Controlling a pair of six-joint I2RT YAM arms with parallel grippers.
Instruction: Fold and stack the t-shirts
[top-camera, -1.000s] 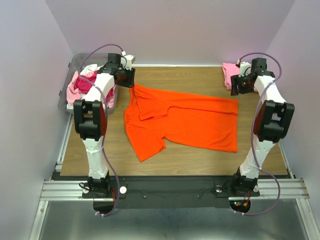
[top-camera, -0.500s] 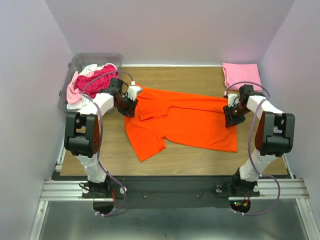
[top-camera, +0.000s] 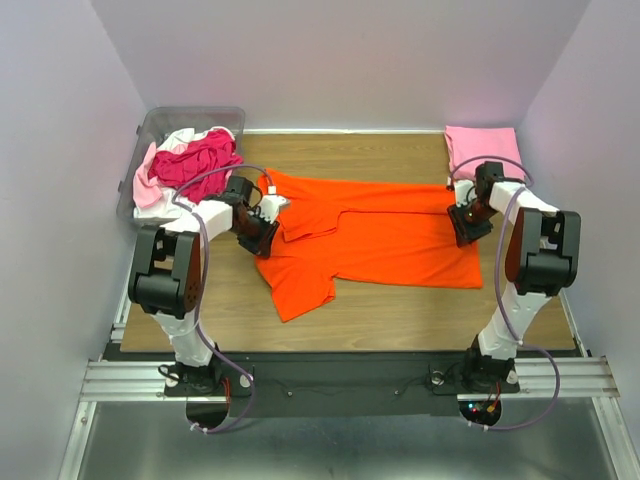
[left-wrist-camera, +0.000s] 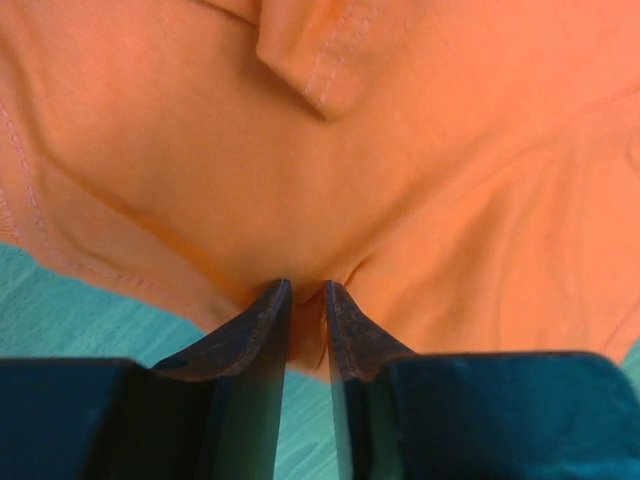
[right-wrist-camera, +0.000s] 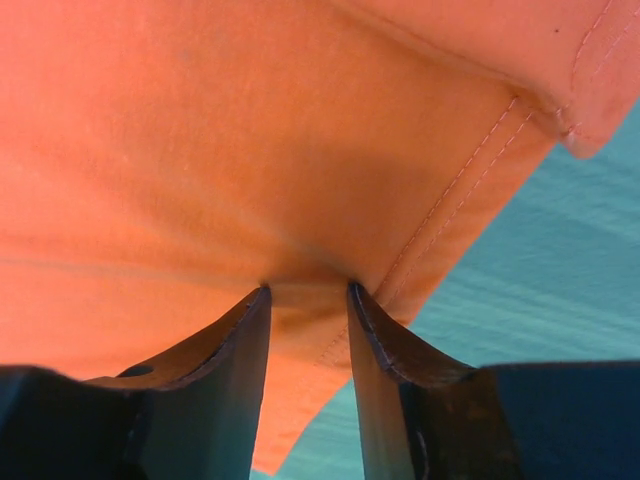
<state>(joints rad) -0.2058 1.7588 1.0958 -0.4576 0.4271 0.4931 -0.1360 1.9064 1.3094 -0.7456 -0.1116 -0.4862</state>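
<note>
Wood-grain table (top-camera: 400, 310), pale lilac walls (top-camera: 340, 60) on three sides, aluminium rails (top-camera: 560, 377) at near edge

I count one orange t-shirt (top-camera: 380, 245), one folded pink t-shirt (top-camera: 482, 148) past its right end, one clear bin (top-camera: 168, 119) left of it, and two grippers: my left gripper (left-wrist-camera: 305, 296) and right gripper (right-wrist-camera: 308, 298).

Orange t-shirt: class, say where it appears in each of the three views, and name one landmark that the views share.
Top external: orange t-shirt spread across the middle of the table.
Left wrist: fills most of the frame, edge between the fingers at bottom centre.
Right wrist: fills the upper left, hem between the open fingers at bottom centre.
Shared landmark: left gripper and right gripper, at the shirt's opposite edges.
</note>
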